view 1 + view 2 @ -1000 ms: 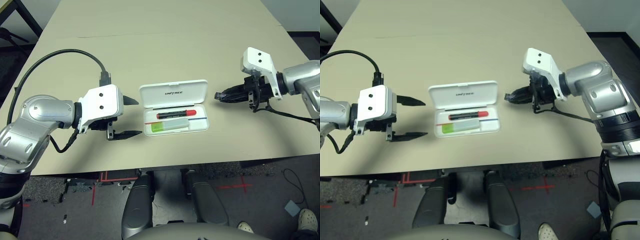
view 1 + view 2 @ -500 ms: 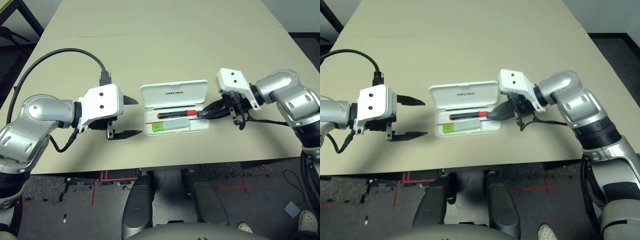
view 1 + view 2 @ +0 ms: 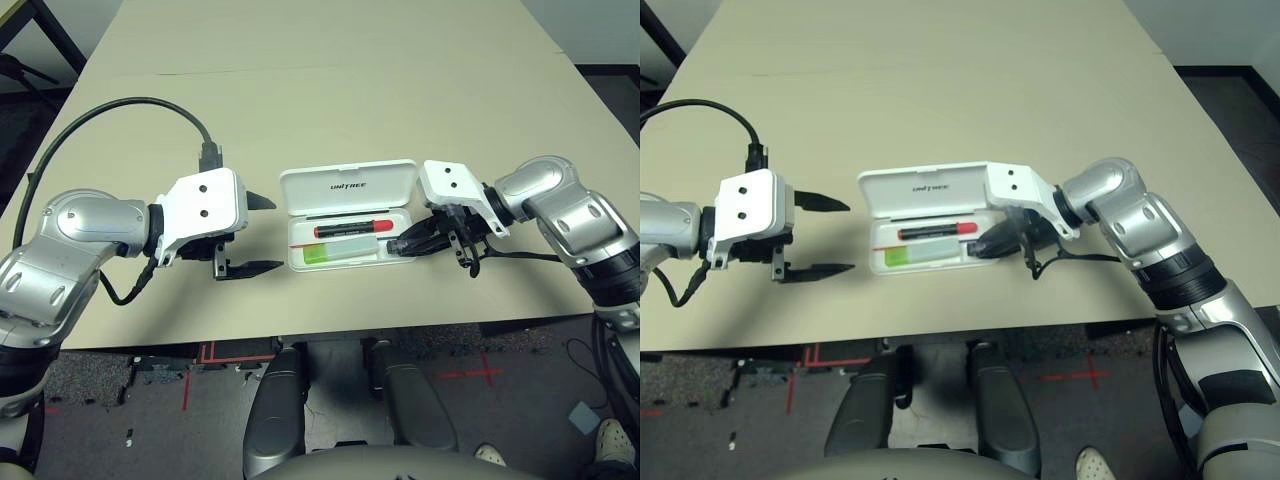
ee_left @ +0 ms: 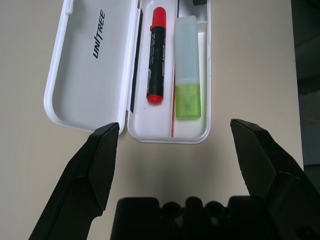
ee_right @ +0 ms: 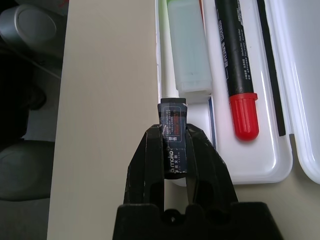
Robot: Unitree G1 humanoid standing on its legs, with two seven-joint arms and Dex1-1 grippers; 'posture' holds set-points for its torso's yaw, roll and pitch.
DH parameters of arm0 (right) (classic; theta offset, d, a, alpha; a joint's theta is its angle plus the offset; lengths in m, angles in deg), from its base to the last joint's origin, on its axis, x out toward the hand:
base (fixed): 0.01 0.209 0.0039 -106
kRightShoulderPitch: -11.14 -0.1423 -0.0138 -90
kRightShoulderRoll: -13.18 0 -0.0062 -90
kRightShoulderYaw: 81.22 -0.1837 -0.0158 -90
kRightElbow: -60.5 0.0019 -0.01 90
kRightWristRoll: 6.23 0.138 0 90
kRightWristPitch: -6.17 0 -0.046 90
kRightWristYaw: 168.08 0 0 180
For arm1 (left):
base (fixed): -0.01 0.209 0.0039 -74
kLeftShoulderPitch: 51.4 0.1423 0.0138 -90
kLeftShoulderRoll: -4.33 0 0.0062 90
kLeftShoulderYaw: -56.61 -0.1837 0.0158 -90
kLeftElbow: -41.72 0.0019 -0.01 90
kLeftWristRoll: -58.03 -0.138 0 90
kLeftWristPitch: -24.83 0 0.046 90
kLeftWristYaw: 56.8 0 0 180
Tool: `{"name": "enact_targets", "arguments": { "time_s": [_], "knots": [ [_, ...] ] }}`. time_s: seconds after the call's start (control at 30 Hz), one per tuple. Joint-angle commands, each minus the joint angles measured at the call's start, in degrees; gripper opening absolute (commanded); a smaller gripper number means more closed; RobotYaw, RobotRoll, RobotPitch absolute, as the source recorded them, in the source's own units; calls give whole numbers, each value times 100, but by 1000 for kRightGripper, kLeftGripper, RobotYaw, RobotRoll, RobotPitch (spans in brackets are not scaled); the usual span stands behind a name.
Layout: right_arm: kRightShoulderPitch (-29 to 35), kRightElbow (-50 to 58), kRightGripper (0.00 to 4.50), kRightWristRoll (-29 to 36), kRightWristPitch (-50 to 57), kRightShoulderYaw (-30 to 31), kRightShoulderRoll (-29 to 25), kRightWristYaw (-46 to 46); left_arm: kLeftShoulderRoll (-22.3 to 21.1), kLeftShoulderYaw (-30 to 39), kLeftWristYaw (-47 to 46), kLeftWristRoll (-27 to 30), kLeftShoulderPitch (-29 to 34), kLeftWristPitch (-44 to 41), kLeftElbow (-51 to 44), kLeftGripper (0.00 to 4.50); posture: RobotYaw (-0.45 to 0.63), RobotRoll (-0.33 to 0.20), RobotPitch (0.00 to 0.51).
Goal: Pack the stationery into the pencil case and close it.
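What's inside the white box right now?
In the open pencil case lie a red marker and a clear stick with a green end. The little dark block sits in the right gripper, over the case's edge.

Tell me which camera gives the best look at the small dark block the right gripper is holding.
The right wrist view: the dark block stands pinched between the right gripper's fingers, printed label readable, over the pencil case's near rim. The eye views show the gripper tip at the case's end. The left wrist view catches a dark corner.
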State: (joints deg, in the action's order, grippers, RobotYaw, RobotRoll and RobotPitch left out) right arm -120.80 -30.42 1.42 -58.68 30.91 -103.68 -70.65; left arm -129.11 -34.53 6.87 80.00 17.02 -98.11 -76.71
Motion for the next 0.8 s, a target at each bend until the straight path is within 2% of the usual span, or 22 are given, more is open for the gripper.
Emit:
{"name": "enact_targets", "arguments": {
  "time_s": [0.03, 0.33, 0.37, 0.57, 0.8],
  "knots": [
    [87, 103, 1054, -89, -86, 106, 50, 40, -78, -24, -8, -47, 93, -10, -67, 4500, 78, 0, 215],
    [106, 279, 4260, 0, -64, -32, 112, 113, -75, -24, 16, -76, 108, 35, -22, 4500, 74, 0, 212],
    [74, 293, 4470, 40, -34, -83, 92, 103, -76, -20, 19, -82, 120, 43, -14, 4500, 72, 0, 211],
    [-143, 216, 4470, 575, 432, -635, -262, -149, -66, 31, 2, -130, 179, 88, 117, 4500, 68, 0, 212],
    [56, 215, 4470, 1314, 1196, -1289, -1039, -547, -60, 183, -50, -247, 357, 258, 484, 4500, 55, 0, 214]
  ]
}}
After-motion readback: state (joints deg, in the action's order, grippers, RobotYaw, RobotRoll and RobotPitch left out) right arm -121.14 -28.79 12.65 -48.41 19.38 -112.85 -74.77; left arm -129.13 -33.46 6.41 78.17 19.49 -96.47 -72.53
